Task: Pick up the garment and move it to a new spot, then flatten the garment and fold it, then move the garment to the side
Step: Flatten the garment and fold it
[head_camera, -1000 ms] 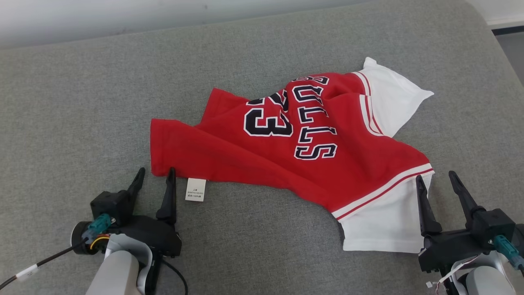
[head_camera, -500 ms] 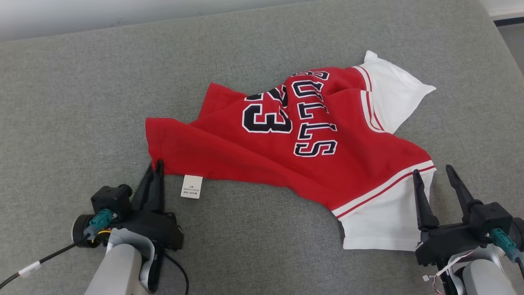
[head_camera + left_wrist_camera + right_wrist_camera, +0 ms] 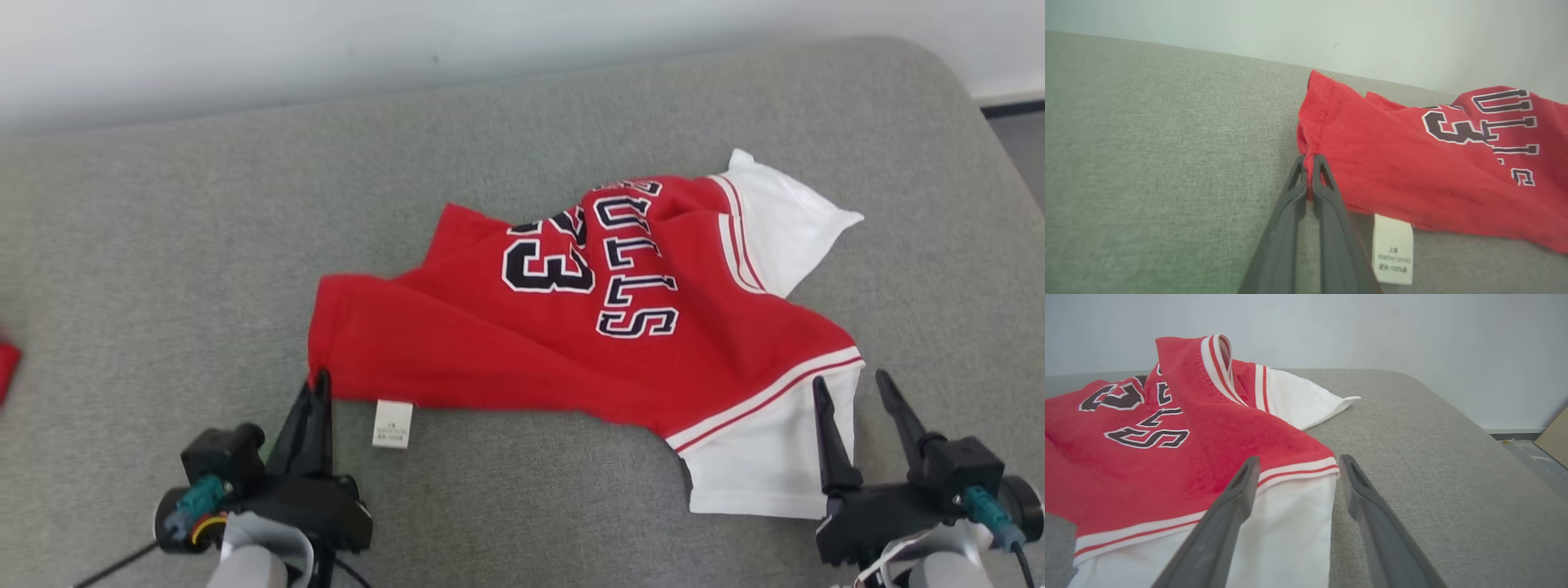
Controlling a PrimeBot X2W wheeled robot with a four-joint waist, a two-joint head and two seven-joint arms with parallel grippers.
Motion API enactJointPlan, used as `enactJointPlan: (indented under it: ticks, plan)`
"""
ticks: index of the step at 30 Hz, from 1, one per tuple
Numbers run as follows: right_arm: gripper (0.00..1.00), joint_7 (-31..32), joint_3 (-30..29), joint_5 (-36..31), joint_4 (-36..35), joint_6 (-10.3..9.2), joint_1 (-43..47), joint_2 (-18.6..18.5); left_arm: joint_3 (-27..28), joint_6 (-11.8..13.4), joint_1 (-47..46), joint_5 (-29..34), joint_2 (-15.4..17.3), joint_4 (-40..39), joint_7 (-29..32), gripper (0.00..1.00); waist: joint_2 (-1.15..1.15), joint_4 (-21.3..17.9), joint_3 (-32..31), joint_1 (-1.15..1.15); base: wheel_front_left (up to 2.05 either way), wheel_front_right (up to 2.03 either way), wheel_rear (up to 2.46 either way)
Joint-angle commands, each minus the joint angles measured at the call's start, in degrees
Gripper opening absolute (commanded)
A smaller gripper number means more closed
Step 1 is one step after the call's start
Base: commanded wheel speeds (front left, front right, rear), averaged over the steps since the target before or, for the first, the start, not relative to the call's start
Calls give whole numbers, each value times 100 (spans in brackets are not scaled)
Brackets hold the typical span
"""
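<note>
The garment point(image 3: 506, 351) is a red jersey with white sleeves and dark lettering, lying crumpled on a grey cushion point(image 3: 163, 245). My left gripper point(image 3: 319, 380) is shut on the garment's near left corner; the left wrist view shows both fingers pinching the red hem point(image 3: 1310, 157) of the garment point(image 3: 1412, 163). A white care label point(image 3: 392, 424) hangs just to the right of that grip. My right gripper point(image 3: 849, 384) stands open around the edge of the near white sleeve point(image 3: 767, 465), one finger over the cloth point(image 3: 1290, 522) and one beside it point(image 3: 1363, 498).
A pale wall runs along the cushion's far edge point(image 3: 408, 77). A small red thing point(image 3: 6, 371) shows at the far left edge. The cushion's right edge drops to a dark floor point(image 3: 1531, 457), with a brown board point(image 3: 1555, 437) beyond.
My left gripper has closed on the garment's near left corner, which now bunches at the fingertips. The right gripper stays open at the sleeve. The head camera has tilted, shifting the whole picture down.
</note>
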Motion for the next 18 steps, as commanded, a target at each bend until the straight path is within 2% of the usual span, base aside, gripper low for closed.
enactJointPlan:
  ticks: [1,9,17,18]
  plan:
    - [100,-4,-8,22,21,-15,127,54,-29,11,191,47,-11,-91,-17,0,-1,234,-357,0,0,0,0]
    - [100,-4,-84,-46,136,-15,480,275,-213,11,964,158,-41,-174,-17,0,-1,529,-935,0,0,0,0]
    - [100,-4,-107,-49,143,-15,710,373,77,32,1440,309,-46,40,-17,0,-1,546,-1125,0,0,0,0]
    - [100,-4,-134,-20,143,-14,729,389,119,36,1461,397,-49,6,-18,49,-1,523,-1139,0,0,0,0]
